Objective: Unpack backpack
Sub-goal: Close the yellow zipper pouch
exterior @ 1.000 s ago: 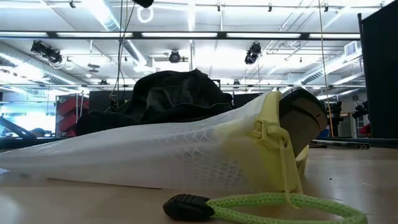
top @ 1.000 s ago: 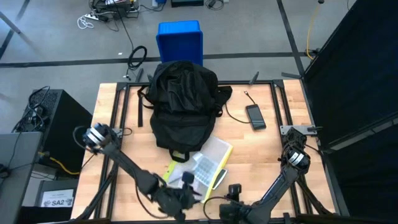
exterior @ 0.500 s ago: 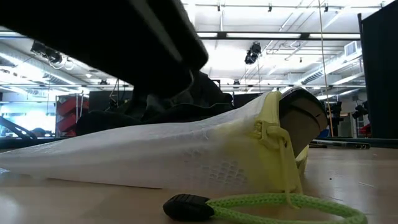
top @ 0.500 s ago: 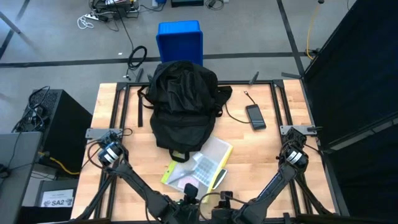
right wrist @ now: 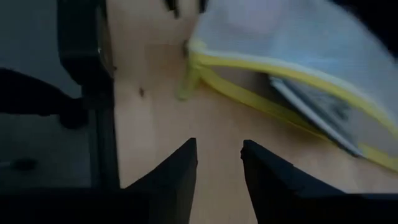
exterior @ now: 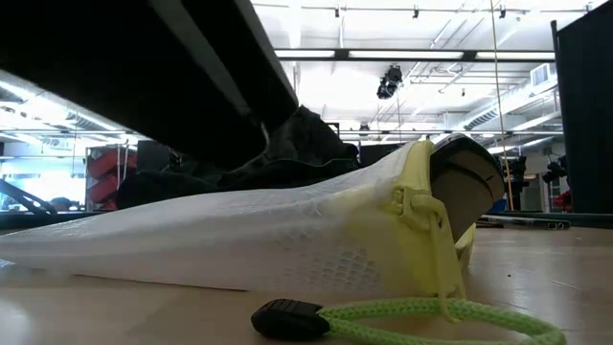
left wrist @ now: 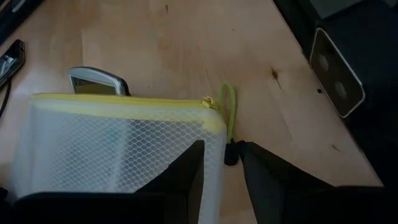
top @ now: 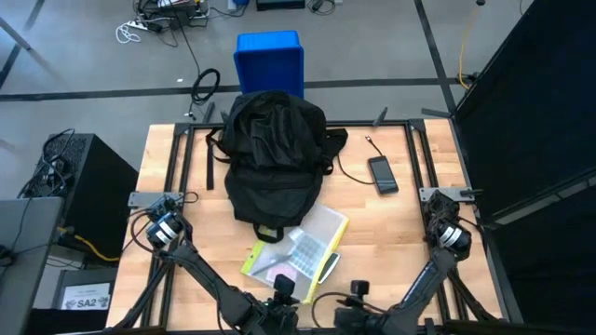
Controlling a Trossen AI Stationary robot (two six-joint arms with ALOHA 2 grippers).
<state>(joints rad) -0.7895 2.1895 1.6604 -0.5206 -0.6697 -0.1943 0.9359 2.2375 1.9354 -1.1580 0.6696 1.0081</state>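
Left gripper: fingers slightly parted, narrow gap, pinching nothing. Hovering low at the near worktop edge, tips just above the corner of the mesh pouch, lined up near the black pull tab of its green zip cord.

Right gripper: fingers also a narrow gap apart, empty. Just beside the left one at the near edge, aimed at bare wood in front of the pouch's yellow zip edge. Flat grey item visible inside the pouch.

Outward: pouch flat on the worktop, just in front of the backpack, touching or nearly touching its near end. Backpack slumped centre-back, 1 pale yellow-green label at its near end. Phone with cable to the backpack's right, well apart. Blue bin on the floor behind the worktop. Low view: dark arm overhead, pouch filling the foreground, backpack behind.

Judgement: pouch looks already out; step in hand likely repositioning it or going back for more.
- If moving the pouch: widen the left fingers first, take the zip edge or cord, not the mesh face; mesh likely slippery and floppy.
- Lift low, slide clear of the backpack so the opening stays reachable.
- Keep the 2 arms apart; very close together now, collision risk.
- Cannot tell if anything remains inside the backpack.
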